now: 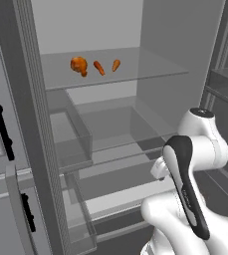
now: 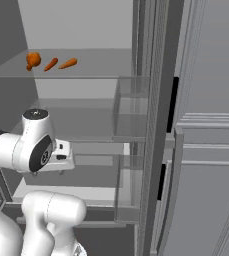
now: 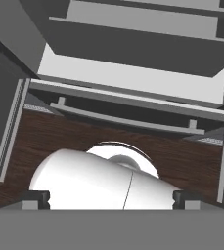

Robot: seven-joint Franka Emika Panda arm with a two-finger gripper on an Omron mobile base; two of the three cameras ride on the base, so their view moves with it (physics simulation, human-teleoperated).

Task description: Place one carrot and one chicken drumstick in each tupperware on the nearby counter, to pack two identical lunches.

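A chicken drumstick (image 1: 78,64) (image 2: 33,60) lies on the upper glass shelf (image 1: 150,62) of an open fridge. Two carrots lie just to its right, one (image 1: 99,67) (image 2: 50,64) beside it and another (image 1: 116,65) (image 2: 68,63) a little further along. My gripper (image 1: 159,169) (image 2: 61,162) (image 3: 111,197) hangs well below that shelf, close to my folded arm, pointing down. It is open, with its fingertips (image 3: 35,197) far apart and nothing between them. The tupperware and the counter are out of view.
Lower glass shelves (image 1: 130,144) and a bottom drawer (image 3: 133,80) fill the fridge. Clear door bins (image 1: 73,137) (image 2: 131,107) hang on the opened doors at either side. Dark wooden floor (image 3: 59,136) lies under the hand.
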